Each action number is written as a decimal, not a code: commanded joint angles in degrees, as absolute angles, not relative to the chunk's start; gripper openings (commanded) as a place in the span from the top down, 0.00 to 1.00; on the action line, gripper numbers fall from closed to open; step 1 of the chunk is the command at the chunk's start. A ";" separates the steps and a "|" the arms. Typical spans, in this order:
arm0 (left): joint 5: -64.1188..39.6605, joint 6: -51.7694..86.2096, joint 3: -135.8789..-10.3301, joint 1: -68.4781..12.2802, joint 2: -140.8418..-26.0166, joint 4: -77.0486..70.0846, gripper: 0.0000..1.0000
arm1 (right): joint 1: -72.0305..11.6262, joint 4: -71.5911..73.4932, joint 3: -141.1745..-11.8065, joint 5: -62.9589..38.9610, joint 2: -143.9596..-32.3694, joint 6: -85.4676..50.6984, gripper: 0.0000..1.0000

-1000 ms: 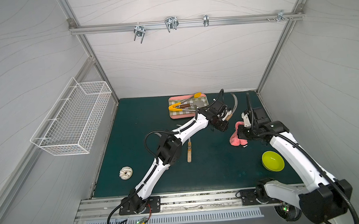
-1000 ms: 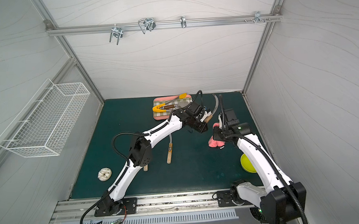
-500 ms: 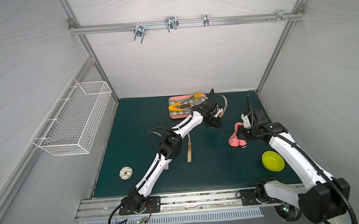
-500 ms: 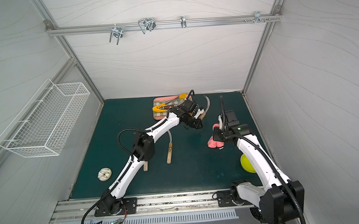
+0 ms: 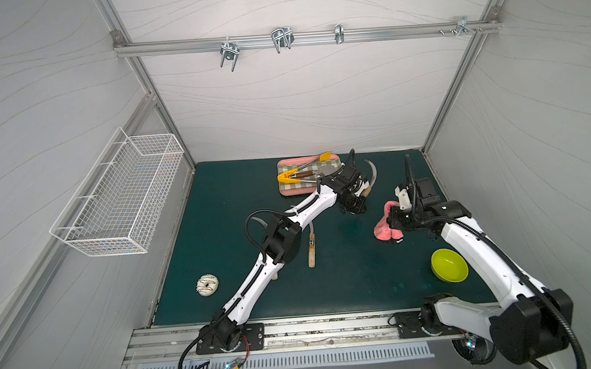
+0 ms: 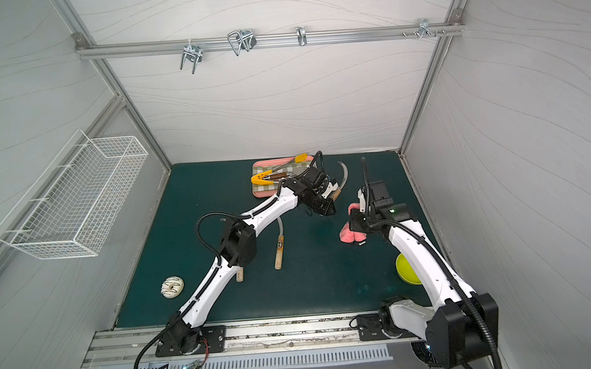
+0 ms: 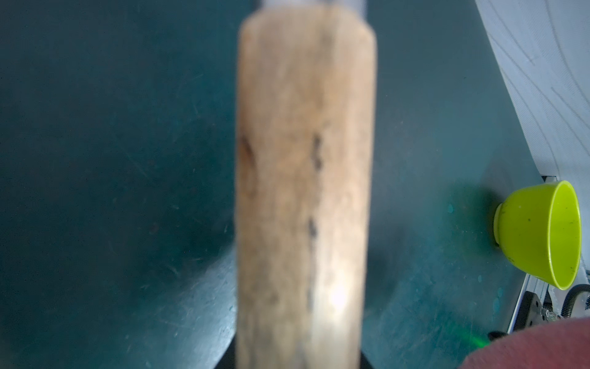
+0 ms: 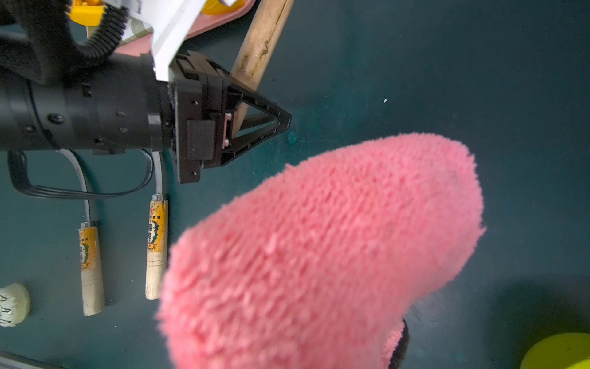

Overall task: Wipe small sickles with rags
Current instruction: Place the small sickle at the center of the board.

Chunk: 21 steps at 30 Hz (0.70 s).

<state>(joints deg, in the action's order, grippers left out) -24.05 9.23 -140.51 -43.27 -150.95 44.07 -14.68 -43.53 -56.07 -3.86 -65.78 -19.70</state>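
While the left gripper (image 5: 355, 206) is clamped on the wooden handle of one small sickle (image 5: 374, 177), blade raised, the right gripper (image 5: 395, 220) grips the pink rag (image 5: 384, 229) at about 6 o'clock from that blade in a top view, not touching it. Wiping here looks not yet begun. A second sickle (image 8: 156, 249) and a third sickle (image 8: 91, 265) lie on the mat toward 9 o'clock of the rag.
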 commanded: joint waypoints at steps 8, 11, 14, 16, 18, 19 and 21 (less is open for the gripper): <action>-23.38 8.66 -139.01 -43.30 -151.70 45.59 0.73 | -14.34 -42.28 -55.65 -5.16 -66.18 -19.50 0.90; -23.12 8.44 -138.44 -43.29 -151.73 45.72 0.69 | -14.34 -42.10 -55.68 -5.53 -66.36 -19.47 0.89; -22.82 8.35 -137.91 -43.29 -151.75 45.54 0.65 | -14.38 -42.09 -55.81 -5.67 -66.43 -19.48 0.89; -22.84 8.35 -137.65 -43.19 -151.74 45.46 0.64 | -14.38 -42.06 -55.81 -5.72 -66.43 -19.43 0.88; -22.75 8.40 -137.51 -43.18 -151.69 45.45 0.63 | -14.35 -42.18 -55.90 -5.82 -66.54 -19.41 0.88; -22.72 8.42 -137.46 -43.16 -151.61 45.44 0.62 | -14.33 -42.21 -55.98 -5.81 -66.55 -19.34 0.88; -22.58 8.46 -137.13 -43.14 -151.15 45.33 0.62 | -14.33 -42.19 -56.01 -6.04 -66.45 -19.38 0.88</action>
<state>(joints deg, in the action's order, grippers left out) -22.96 9.19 -137.25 -43.18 -150.95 45.56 -14.59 -42.87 -56.07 -5.23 -66.28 -19.70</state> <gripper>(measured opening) 0.381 0.137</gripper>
